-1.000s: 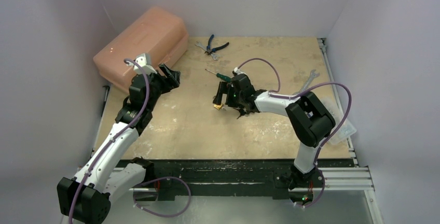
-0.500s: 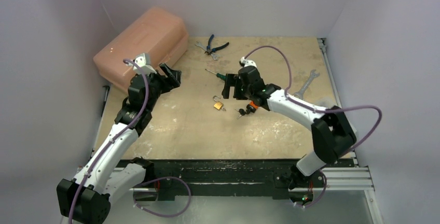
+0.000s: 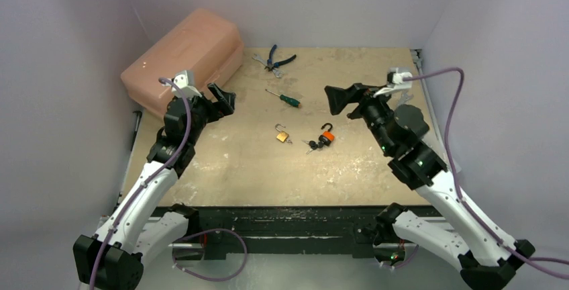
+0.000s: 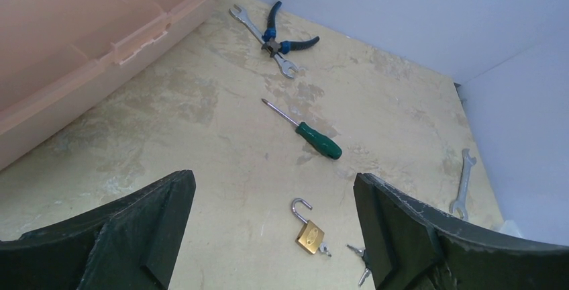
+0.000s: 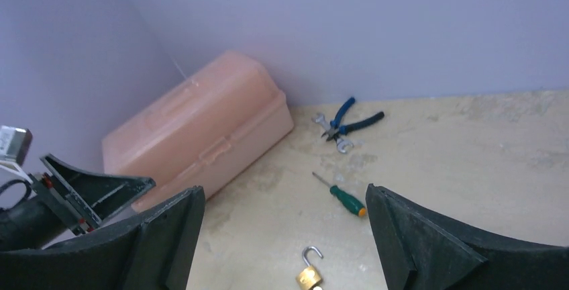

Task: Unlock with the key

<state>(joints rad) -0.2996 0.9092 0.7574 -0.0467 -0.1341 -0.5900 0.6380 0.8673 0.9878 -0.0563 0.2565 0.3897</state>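
Note:
A brass padlock (image 3: 282,135) lies mid-table with its shackle swung open and a small key (image 4: 325,250) in its base. It also shows in the left wrist view as the padlock (image 4: 309,233) and in the right wrist view as the padlock (image 5: 308,276). Just right of it lies an orange padlock (image 3: 327,136) with a bunch of keys (image 3: 311,146). My left gripper (image 3: 223,99) hovers open, far to the left of the locks, beside the pink box. My right gripper (image 3: 332,101) hangs open above and to the right of them. Both hold nothing.
A pink plastic toolbox (image 3: 184,58) fills the back left corner. A green-handled screwdriver (image 3: 284,98) lies behind the locks. Blue pliers on a small wrench (image 3: 275,60) sit near the back wall. A silver wrench (image 4: 463,184) lies to the right.
My right arm has pulled back from the padlocks, up and to the right, uncovering the orange lock. My left gripper's jaws have spread wider; the left arm has barely moved.

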